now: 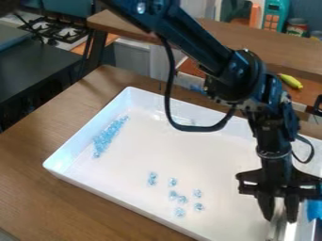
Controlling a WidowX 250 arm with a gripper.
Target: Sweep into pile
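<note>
Camera view: loose pieces [181, 199] between pile [106, 137], silvery tool [277, 227]; banana [290, 81] behind.

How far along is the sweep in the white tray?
Partly done, I'd say. Gathered: a dense strip of light-blue bits along one wall of the tray. In hand: the gripper is at a silvery piece at the tray's other end; can't tell if it's gripped. Left: the loose bits scattered on the tray floor, well apart from the strip, probably need to join it.
</note>
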